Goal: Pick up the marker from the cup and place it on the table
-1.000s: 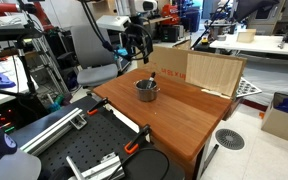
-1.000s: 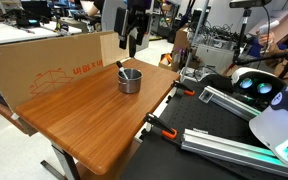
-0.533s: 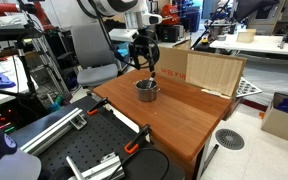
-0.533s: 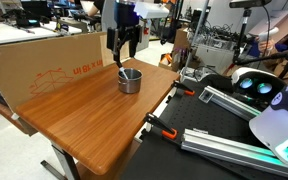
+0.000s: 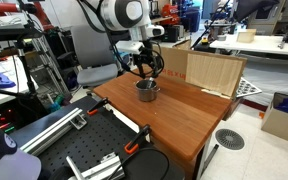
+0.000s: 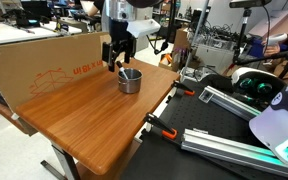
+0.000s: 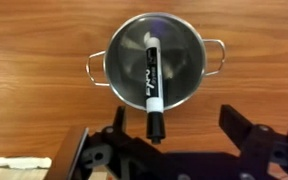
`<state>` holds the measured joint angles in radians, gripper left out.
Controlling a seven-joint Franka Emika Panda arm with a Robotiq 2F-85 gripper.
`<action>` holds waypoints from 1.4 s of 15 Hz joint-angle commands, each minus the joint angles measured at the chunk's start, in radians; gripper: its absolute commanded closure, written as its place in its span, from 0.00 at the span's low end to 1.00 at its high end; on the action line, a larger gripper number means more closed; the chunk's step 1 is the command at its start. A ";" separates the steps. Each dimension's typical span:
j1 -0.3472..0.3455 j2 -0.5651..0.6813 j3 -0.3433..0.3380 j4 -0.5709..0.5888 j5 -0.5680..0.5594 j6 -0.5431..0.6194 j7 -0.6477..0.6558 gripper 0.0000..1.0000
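The arm (image 5: 119, 15) bends down from above, its gripper (image 5: 147, 69) hanging just above the cup (image 7: 154, 62), fingers (image 7: 234, 122) spread wide apart.

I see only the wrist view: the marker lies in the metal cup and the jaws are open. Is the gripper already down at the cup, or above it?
Observer: In both exterior views the gripper hangs above the rim of the metal cup; the jaws are not inside it.
Operator: Does anything stand near the cup that the arm could hit?
Observer: A long cardboard box stands along the table edge behind the cup, apart from it.
Operator: Where is free wood for the marker?
Observer: The wooden table shows a wide stretch of bare wood between the cup and its near edge.
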<state>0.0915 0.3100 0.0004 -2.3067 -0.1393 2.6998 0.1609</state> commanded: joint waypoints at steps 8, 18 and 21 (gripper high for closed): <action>0.068 0.093 -0.081 0.018 -0.060 0.170 0.042 0.51; 0.062 0.092 -0.072 0.036 -0.045 0.126 0.033 0.98; 0.056 0.088 -0.066 0.039 -0.037 0.118 0.028 0.98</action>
<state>0.1375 0.3899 -0.0579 -2.2884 -0.1862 2.8433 0.1879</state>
